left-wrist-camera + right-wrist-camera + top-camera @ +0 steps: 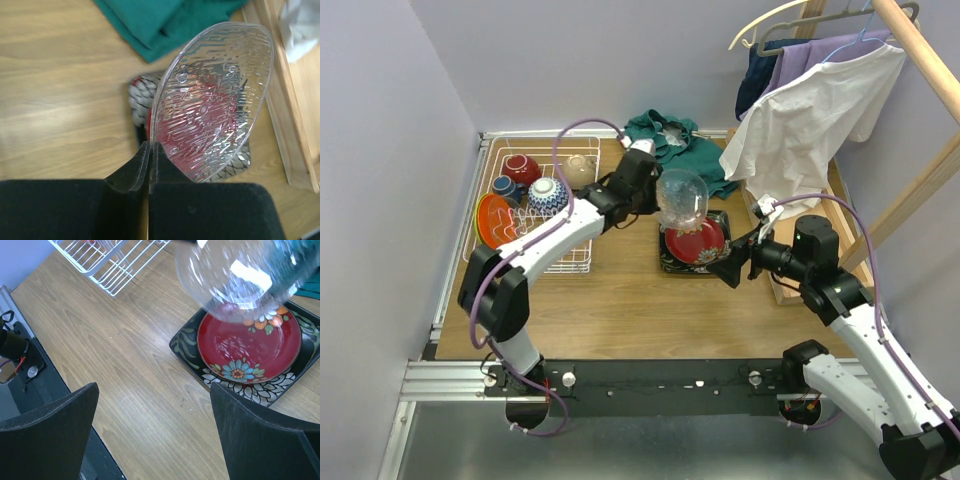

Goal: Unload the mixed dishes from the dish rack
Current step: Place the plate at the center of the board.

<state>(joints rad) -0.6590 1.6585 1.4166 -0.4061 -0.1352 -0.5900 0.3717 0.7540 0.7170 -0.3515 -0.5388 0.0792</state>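
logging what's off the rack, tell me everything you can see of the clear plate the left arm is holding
The clear plate is see-through, glass or plastic by its look, with a rippled, dimpled surface and a smooth rim. It is shallow and reads as oval from the wrist. The left gripper pinches its rim with jaws shut, holding it tilted on edge in the air over the red floral plate, which sits on the black square plate. Nothing else seems to touch it.

Lab mock-up: aluminium rail [445, 381], dish rack [572, 266]
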